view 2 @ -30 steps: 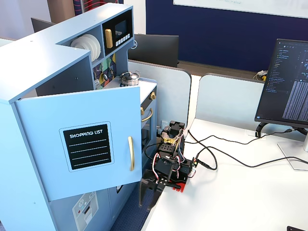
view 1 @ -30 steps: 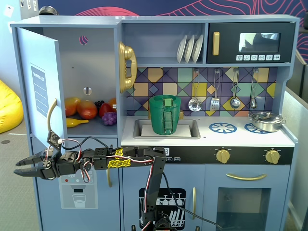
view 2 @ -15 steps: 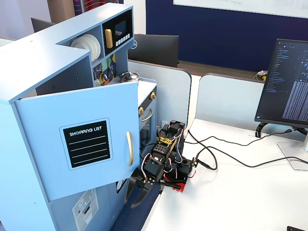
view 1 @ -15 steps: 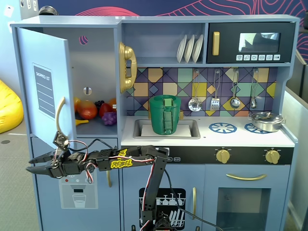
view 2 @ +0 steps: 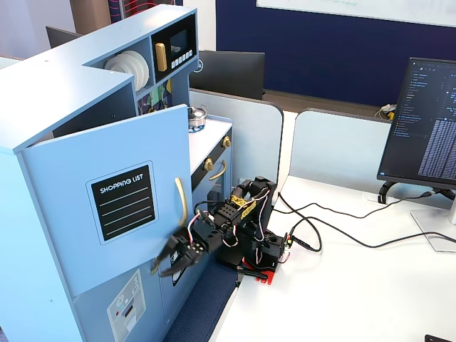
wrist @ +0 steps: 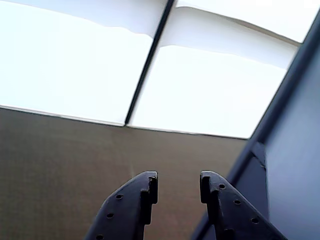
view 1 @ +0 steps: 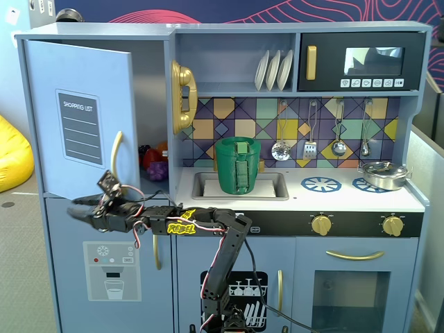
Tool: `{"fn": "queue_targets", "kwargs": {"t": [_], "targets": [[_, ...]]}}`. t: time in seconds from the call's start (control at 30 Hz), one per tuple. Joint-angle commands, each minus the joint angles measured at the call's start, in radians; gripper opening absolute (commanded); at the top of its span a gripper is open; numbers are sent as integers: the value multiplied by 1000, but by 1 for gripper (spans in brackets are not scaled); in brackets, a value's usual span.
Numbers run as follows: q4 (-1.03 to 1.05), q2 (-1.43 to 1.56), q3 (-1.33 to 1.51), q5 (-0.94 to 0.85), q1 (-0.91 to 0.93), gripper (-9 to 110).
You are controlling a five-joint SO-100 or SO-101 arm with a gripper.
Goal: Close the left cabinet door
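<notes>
The left cabinet door [view 1: 76, 83], light blue with a black SHOPPING LIST panel and a curved gold handle [view 1: 116, 156], stands partly open, hinged on its left in a fixed view. It shows swung outward in the other fixed view [view 2: 78, 185]. My gripper [view 1: 75, 208] reaches left from the black arm and sits just below the door's bottom edge, under the handle; it also shows in the other fixed view [view 2: 165, 258]. In the wrist view the gripper [wrist: 178, 182] is open and empty, with a blue edge [wrist: 295, 150] to its right.
A lower blue door with an ice-dispenser graphic [view 1: 111, 270] is behind the gripper. Toy fruit [view 1: 154, 161] lies inside the open cabinet. A green pot [view 1: 239, 165] sits in the sink. Cables [view 2: 342, 214] and a monitor [view 2: 427, 121] are on the white desk.
</notes>
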Motion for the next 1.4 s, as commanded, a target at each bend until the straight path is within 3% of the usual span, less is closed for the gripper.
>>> {"fn": "queue_targets", "kwargs": {"t": [0.0,0.5,0.87,1.1,1.37], "targets": [[-37,75,-6,21,97,0],[-9,123,-2,92,385,0],[25,183,35,98,387,0],[272,541,327,149,400,0],[758,818,606,181,818,0]]}}
